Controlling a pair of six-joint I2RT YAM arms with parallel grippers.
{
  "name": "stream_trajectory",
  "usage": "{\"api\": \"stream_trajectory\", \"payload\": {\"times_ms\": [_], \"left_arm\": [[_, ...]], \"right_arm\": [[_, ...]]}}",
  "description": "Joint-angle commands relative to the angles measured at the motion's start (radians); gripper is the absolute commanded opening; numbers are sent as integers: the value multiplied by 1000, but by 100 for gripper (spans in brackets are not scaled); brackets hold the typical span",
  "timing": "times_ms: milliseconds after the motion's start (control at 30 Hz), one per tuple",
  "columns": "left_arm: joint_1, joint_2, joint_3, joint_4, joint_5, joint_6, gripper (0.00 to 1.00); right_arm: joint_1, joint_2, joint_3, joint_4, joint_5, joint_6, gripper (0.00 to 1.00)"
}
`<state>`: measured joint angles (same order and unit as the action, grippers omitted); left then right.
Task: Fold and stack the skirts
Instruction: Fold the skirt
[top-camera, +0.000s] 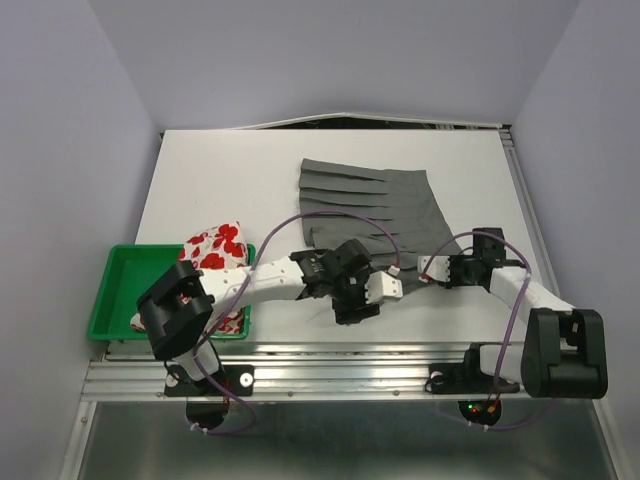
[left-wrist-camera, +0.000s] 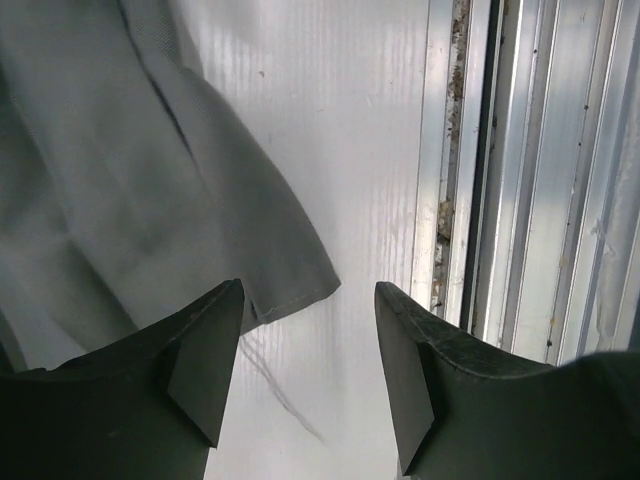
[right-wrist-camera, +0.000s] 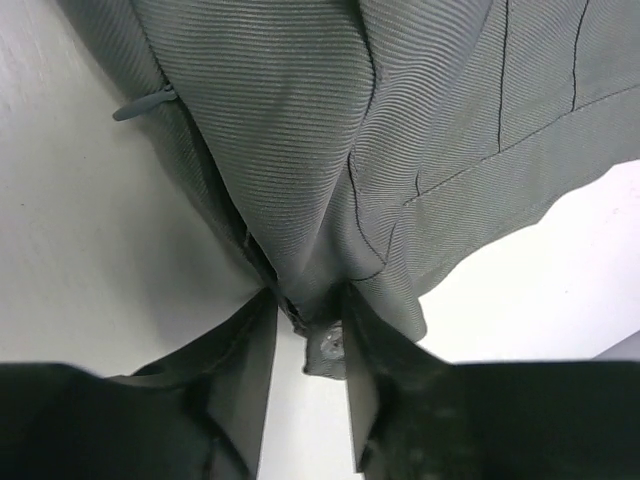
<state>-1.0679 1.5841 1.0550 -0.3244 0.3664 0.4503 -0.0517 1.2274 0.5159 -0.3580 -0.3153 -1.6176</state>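
A: Biggest first. White tabletop (top-camera: 220, 180)?
B: Yep, it carries everything. Next is the grey skirt (top-camera: 370, 200), pleated and lying flat. It fans out away from both sets of jaws toward the far side.
A: Containers?
B: One, the green tray (top-camera: 125, 285). It sits well off to the left of the left jaws, back beside that arm's base at the near edge. The printed skirt (top-camera: 215, 245), white with red flowers, is bunched in the tray end nearer the jaws. It spills over the rim onto the tabletop. Green floor shows at the end away from the jaws.
A: Skirts touching?
B: No, well apart.
A: Left gripper (left-wrist-camera: 308, 290)?
B: Jaws spread, nothing between them, just tabletop under the gap. A rounded corner of the grey skirt lies just ahead of one finger, and I can't tell if they touch. The metal rail (left-wrist-camera: 470, 200) of the near edge runs along the other finger's side.
A: Right gripper (right-wrist-camera: 308, 300)?
B: Jaws drawn nearly together, pinching a bunched fold at the grey skirt's near edge. The cloth puckers up from the pinch.
A: Small stuff?
B: A loose thread (left-wrist-camera: 275, 385) trails off the hem between the left jaws. A small grey loop (right-wrist-camera: 145, 103) sticks out of the skirt's side, up and left of the right jaws.
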Motion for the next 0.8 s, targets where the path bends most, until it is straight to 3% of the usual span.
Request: {"api": "stream_trajectory", "payload": {"times_ms": [0,100,233,300,467,767], "left_arm": [[-30,52,-1,64,-101,-33,67],[-30,140,16,88,-167,-65,66],[-30,194,40,93,-196,-88,52],[-30,200,30,85,-199,-81,35],[-30,91,-38,56,-153,-53,0],[-24,-303,-107,-100,-106,24,0]], "right_arm": [[-4,-9,-27,48,-30,2,32],[-4,-48,-17,-2,-47,-2,21],[-4,-106,-13,-70,-61,-5,8],[-4,-144,-10,-108,-59,-5,1],[-4,-210,30,-214,-77,-2,1],[-4,-328,177,-481,-103,71,1]]}}
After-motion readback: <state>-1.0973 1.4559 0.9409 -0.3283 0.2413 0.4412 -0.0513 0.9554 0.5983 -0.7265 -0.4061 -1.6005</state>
